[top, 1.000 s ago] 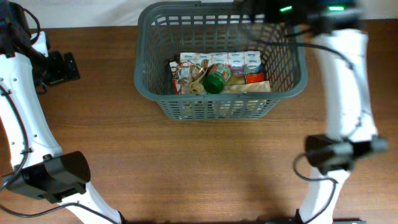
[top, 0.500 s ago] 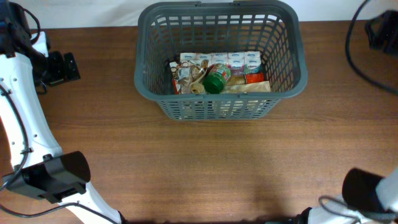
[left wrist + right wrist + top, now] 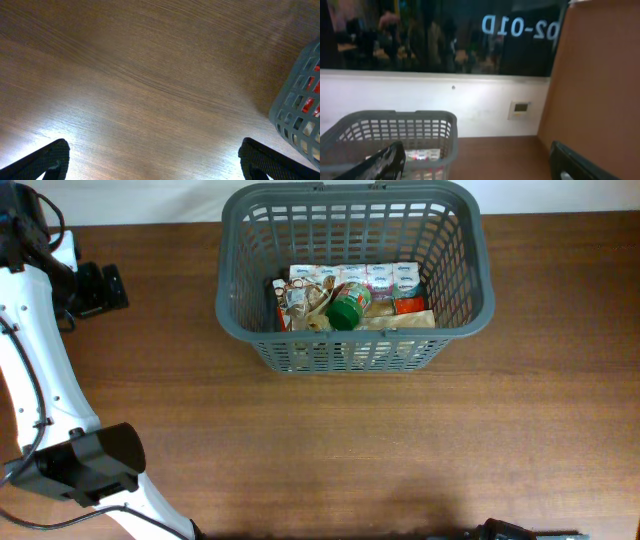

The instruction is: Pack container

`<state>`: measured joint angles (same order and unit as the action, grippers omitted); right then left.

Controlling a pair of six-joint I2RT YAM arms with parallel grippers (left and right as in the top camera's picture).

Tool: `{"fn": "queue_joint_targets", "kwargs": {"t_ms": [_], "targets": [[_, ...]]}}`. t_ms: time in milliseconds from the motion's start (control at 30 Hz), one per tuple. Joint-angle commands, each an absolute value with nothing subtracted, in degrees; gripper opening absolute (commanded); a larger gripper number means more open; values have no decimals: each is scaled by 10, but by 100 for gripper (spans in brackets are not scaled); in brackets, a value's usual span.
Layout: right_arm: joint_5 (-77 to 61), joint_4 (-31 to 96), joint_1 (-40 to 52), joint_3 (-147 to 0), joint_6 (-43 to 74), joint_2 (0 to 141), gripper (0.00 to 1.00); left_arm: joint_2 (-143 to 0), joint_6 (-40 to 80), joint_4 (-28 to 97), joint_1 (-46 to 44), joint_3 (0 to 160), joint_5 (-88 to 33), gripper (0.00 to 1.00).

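The container is a large dark grey basket [image 3: 352,352] at the top middle of the wooden table. Inside lie a green-lidded jar [image 3: 346,309], a row of small white cartons [image 3: 352,276] and some packets. My left gripper [image 3: 102,286] is at the far left of the table, well apart from the basket. In the left wrist view the left gripper [image 3: 152,160] is open and empty over bare wood, with a basket corner [image 3: 299,116] at the right. My right gripper [image 3: 475,160] is open and empty, raised, and the basket [image 3: 395,127] shows low at the left. The right arm is out of the overhead view.
The left arm's white links and black base [image 3: 85,465] stand along the table's left side. A white wall [image 3: 470,105] and a dark window [image 3: 445,35] lie behind the basket in the right wrist view.
The right arm, over the basket's back right corner a second ago, has swung away to the right and left the overhead view. The left arm and basket contents have not moved.
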<state>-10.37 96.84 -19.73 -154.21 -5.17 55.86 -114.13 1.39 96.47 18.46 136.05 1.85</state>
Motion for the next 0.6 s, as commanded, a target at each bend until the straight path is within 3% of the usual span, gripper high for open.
{"fn": "queue_joint_targets", "kwargs": {"t_ms": [0,300,567], "targets": [[-83,973,-195,-1475,-40,541,84,-1139,22,965,185,1359,12,99],[-120,927,-195,-1235,-26,500,84,-1139,22,965,185,1359,12,99],[-276,688,-195,-874,-25,500,83,-1139,22,965,185,1359,12,99]]}}
